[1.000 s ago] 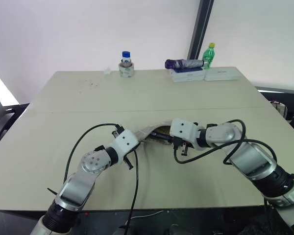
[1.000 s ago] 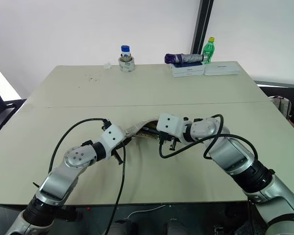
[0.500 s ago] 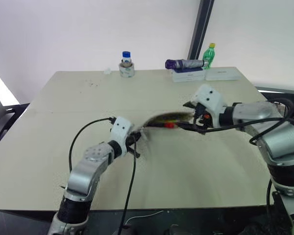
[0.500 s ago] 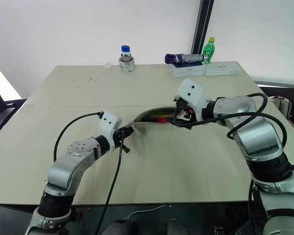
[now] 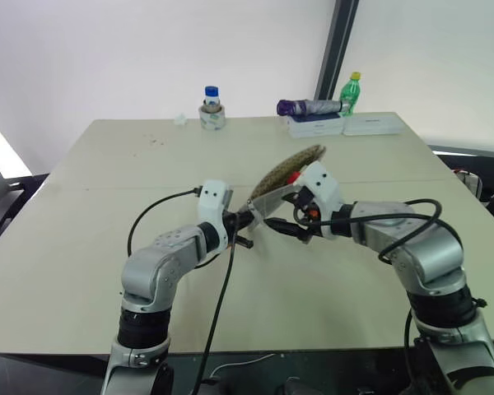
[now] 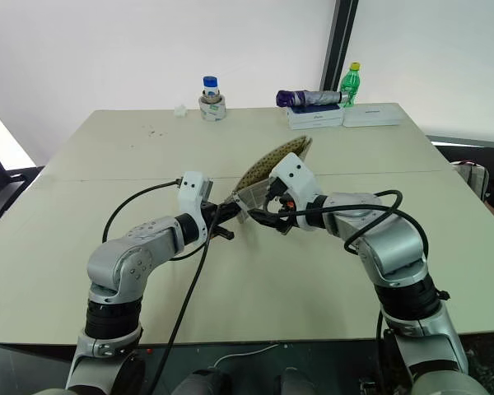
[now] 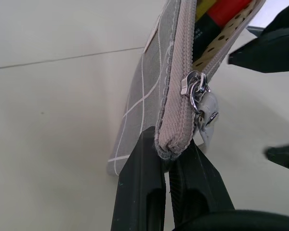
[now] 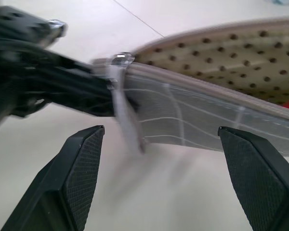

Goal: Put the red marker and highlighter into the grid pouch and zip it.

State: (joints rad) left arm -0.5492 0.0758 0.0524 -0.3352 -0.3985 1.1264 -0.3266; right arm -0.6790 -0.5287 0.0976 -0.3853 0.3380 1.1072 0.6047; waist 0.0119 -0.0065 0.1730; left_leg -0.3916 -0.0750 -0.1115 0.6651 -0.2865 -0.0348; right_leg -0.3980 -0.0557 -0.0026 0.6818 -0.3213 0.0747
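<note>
Grid pouch [image 7: 149, 86] corner clamped in left hand [image 7: 166, 161]; right hand [image 8: 159, 178] spread beside it.

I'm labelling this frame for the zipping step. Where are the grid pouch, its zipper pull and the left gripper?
grid pouch [image 7: 149, 91], left wrist view: grey gridded side panel.
zipper pull [image 7: 205, 111], left wrist view: metal tab hanging from the slider.
left gripper [image 7: 169, 166], left wrist view: between the fingertips clamping the pouch's end.

Grey grid pouch [image 5: 286, 171] off the table at centre, tilted up toward 1 o'clock, zipper open, dotted lining showing. Red marker [image 7: 231, 8] and yellow highlighter [image 7: 203, 8] inside
</note>
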